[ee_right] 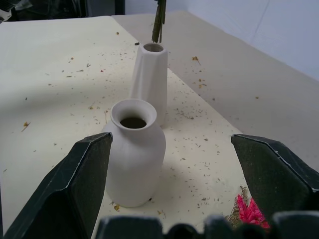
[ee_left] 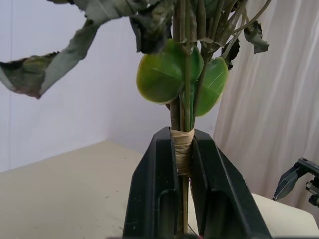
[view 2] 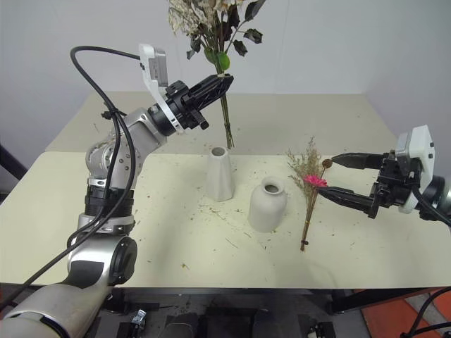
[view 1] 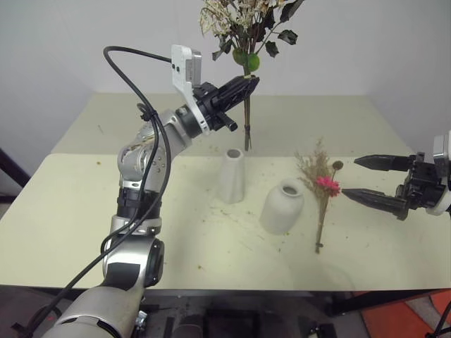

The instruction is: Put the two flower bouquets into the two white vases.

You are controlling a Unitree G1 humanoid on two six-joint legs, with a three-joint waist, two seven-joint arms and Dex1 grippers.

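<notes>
Holding the cream-white bouquet (view 1: 243, 28) clamped in my left gripper (view 1: 243, 86) above the tall vase (view 1: 231, 176); both vases empty, tan bouquet (view 1: 321, 186) untouched, right gripper (view 1: 366, 179) spread

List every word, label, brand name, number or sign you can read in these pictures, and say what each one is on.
None: no readable text in any view.
Tall vase and squat vase: plain white, no markings.
Cream-white bouquet and tan bouquet: no tag; the band around the cream-white bouquet's stems is blank.
Table: scattered plant bits, no print.
White camera housing on the left wrist: no label readable.
</notes>
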